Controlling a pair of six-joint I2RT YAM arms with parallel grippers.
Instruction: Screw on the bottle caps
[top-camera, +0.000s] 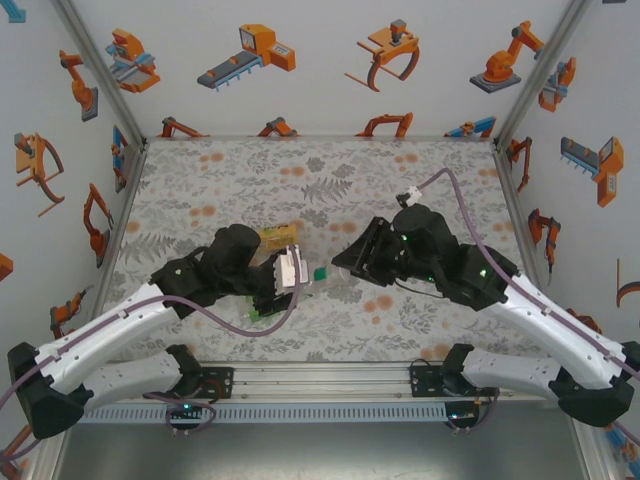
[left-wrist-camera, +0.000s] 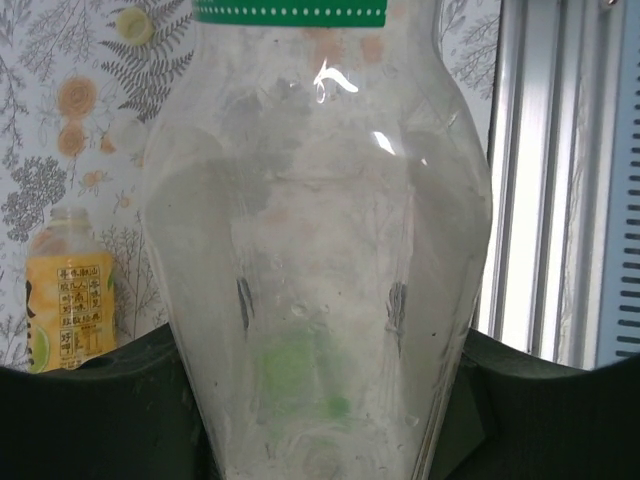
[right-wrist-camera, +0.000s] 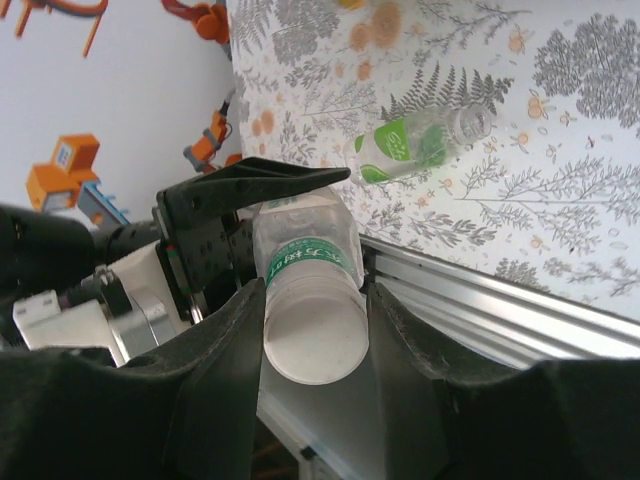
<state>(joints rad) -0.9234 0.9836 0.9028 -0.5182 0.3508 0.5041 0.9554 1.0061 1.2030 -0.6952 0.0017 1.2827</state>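
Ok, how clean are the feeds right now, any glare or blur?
Left wrist: white glare streaks on the clear bottle, its near end blurred; yellow bottle sharp. Right wrist: right hand soft around the pale cap, table crisp. Top external: even light, sharp.

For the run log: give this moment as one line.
left gripper: holds clear bottle | right gripper: flanks its cap, grip unclear

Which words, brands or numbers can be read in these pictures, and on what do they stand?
Nothing reads clearly.
On the yellow bottle: dark label characters, too blurred.
On the clear bottle: white characters on its green band, too small.
On the green-labelled bottle: print too small.
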